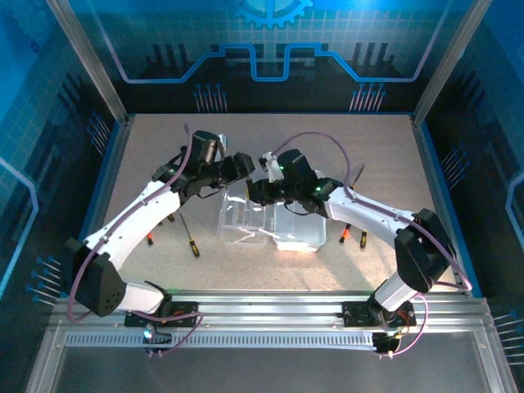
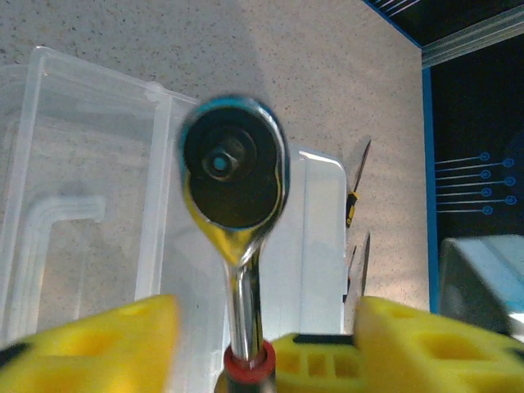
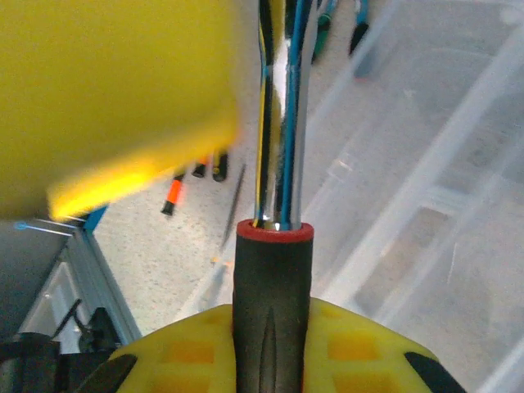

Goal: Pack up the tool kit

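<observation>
Clear plastic case (image 1: 307, 243) open at worktop (image 1: 147, 147) centre, lid laid flat toward 9 o'clock. Loose screwdrivers (image 1: 191, 240) lying at its 9 and 3 o'clock. Chrome ratchet (image 2: 233, 176), black grip with red collar, aloft over the case's 12 o'clock edge. Right hand (image 3: 237, 246) clamped on the grip. Left hand (image 2: 266, 315) spread wide, fingers clear of the shaft. Both arms bent inward, wrists meeting.

Ratchet wrench (image 2: 233, 176): shank is mirror-polished chrome metal; head face dark, satin; grip black, matt, rubbery-looking, with a red collar.
Case (image 2: 155, 213): clear translucent plastic, smooth, faint gloss on ridges.
Table (image 2: 270, 49): pale, matt, speckled, fine-grained.
Left gripper's fingers (image 2: 98, 344): yellow matt plastic.
Screwdriver (image 3: 172, 195): orange plastic-looking handle.
</observation>
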